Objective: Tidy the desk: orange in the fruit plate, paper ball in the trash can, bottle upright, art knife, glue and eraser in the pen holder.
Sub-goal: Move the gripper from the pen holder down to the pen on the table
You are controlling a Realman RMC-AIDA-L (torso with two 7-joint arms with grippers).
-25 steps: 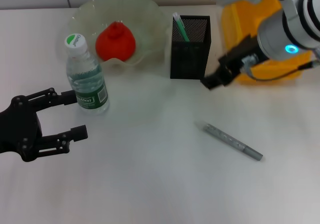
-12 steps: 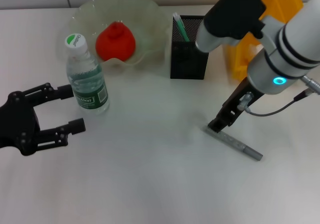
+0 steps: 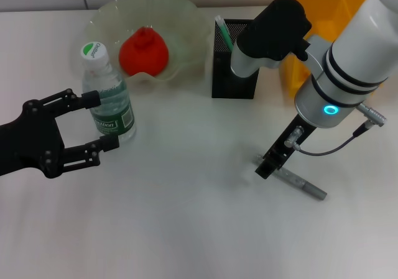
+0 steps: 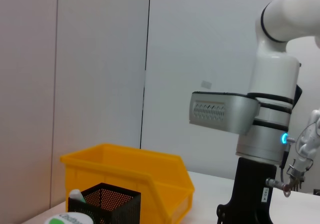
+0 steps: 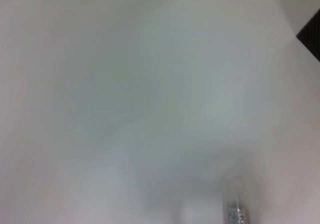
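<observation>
The bottle [image 3: 107, 99] stands upright at the left. My left gripper [image 3: 99, 120] is open, its fingertips just to the left of the bottle. The orange [image 3: 143, 52] lies in the fruit plate [image 3: 112, 13]. The pen holder [image 3: 236, 61] holds a green-and-white stick [image 3: 223, 33]. The grey art knife [image 3: 300, 182] lies on the table; my right gripper [image 3: 268, 166] is down at its left end. The knife's tip shows in the right wrist view [image 5: 235, 215]. The trash can [image 3: 323, 5] stands behind the right arm. The eraser and paper ball are out of view.
The left wrist view shows the trash can [image 4: 131, 180], the pen holder [image 4: 106, 202], the bottle's cap [image 4: 67, 219] and the right arm [image 4: 265, 134]. The white table [image 3: 186, 229] spreads in front.
My right arm swung from beside the pen holder and trash can down to the knife's left end. My left gripper moved forward, so its fingers are now closer to the bottle.
</observation>
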